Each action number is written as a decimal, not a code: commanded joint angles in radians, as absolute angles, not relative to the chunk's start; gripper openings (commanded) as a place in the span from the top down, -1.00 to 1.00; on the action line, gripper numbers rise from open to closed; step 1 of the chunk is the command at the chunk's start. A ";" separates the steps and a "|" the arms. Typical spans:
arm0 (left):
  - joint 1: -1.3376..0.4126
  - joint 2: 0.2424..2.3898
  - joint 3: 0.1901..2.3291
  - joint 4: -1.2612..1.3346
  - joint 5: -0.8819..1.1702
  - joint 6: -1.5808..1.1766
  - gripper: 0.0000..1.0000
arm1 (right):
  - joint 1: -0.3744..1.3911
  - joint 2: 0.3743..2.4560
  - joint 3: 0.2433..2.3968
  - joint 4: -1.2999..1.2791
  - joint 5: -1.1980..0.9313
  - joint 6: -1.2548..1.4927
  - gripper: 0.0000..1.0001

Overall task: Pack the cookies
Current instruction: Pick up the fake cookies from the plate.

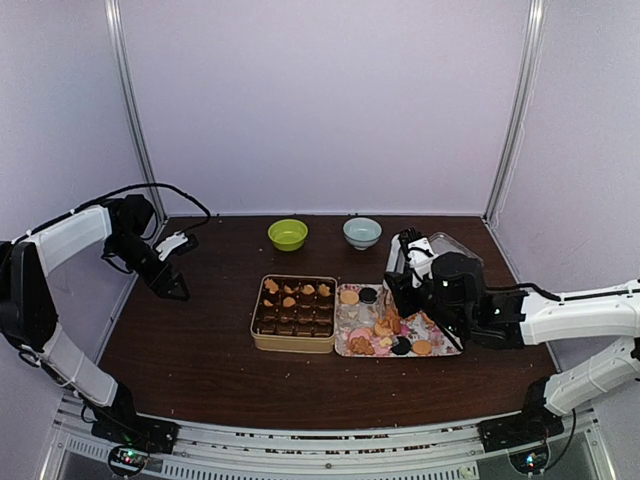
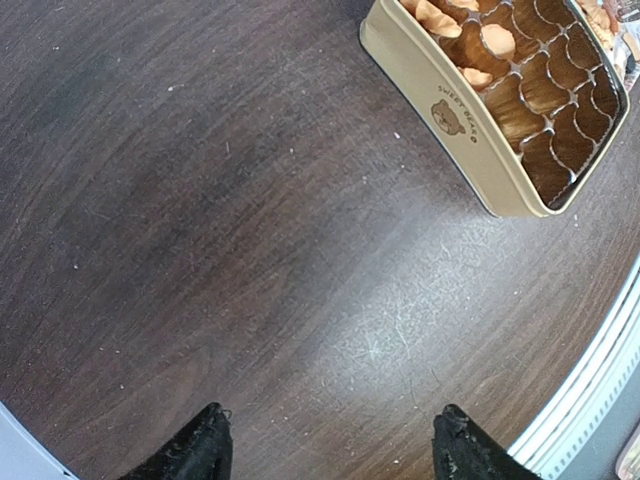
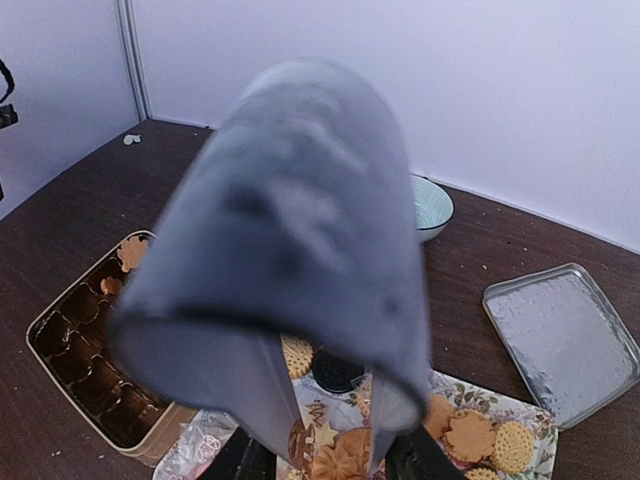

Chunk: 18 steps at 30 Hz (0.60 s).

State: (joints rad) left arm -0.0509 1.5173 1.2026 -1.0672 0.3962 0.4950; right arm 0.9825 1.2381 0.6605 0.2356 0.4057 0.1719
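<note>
Dark brown table (image 1: 200, 350). At centre, tan tin (image 1: 293, 346) with a few cookies (image 1: 297, 290) in its top row; more heaped on floral tray (image 1: 345, 320) just right. Left gripper (image 1: 178, 290) upper left, jaws apart, empty. Right gripper (image 1: 400, 300) over tray; grip impossible to tell.

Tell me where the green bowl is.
In the top view the green bowl sits near the back edge of the table, left of the pale blue bowl and behind the cookie tin.
</note>
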 commanded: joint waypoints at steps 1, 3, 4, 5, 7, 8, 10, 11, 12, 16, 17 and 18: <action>-0.043 1.530 1.232 -1.066 0.401 0.503 -0.43 | 0.976 1.201 0.636 0.227 0.475 0.214 0.27; -0.042 1.528 1.230 -1.066 0.401 0.502 -0.43 | 0.973 1.212 0.633 0.227 0.470 0.217 0.26; -0.042 1.527 1.229 -1.066 0.400 0.501 -0.43 | 0.972 1.218 0.632 0.229 0.469 0.216 0.26; -0.042 1.527 1.227 -1.066 0.400 0.502 -0.43 | 0.971 1.226 0.634 0.233 0.467 0.216 0.26; -0.043 1.522 1.226 -1.066 0.399 0.501 -0.43 | 0.969 1.240 0.639 0.244 0.459 0.217 0.26; -0.042 1.523 1.226 -1.066 0.399 0.501 -0.43 | 0.967 1.248 0.642 0.249 0.453 0.218 0.26; -0.042 1.523 1.226 -1.066 0.399 0.502 -0.43 | 0.967 1.265 0.651 0.254 0.441 0.220 0.26; -0.043 1.522 1.227 -1.066 0.398 0.502 -0.43 | 0.967 1.273 0.655 0.255 0.436 0.221 0.26; -0.042 1.523 1.228 -1.066 0.399 0.502 -0.43 | 0.965 1.280 0.658 0.258 0.430 0.221 0.27; -0.042 1.523 1.227 -1.066 0.398 0.502 -0.43 | 0.965 1.286 0.658 0.256 0.437 0.222 0.46; -0.042 1.523 1.227 -1.066 0.396 0.502 -0.43 | 0.965 1.280 0.658 0.253 0.444 0.218 0.53; -0.042 1.524 1.227 -1.066 0.396 0.502 -0.43 | 0.963 1.272 0.657 0.247 0.453 0.213 0.59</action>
State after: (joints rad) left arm -0.0509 1.5219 1.2053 -1.0679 0.3962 0.4950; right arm 0.9695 1.2766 0.6479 0.2626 0.4324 0.2119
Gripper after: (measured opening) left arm 0.715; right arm 0.259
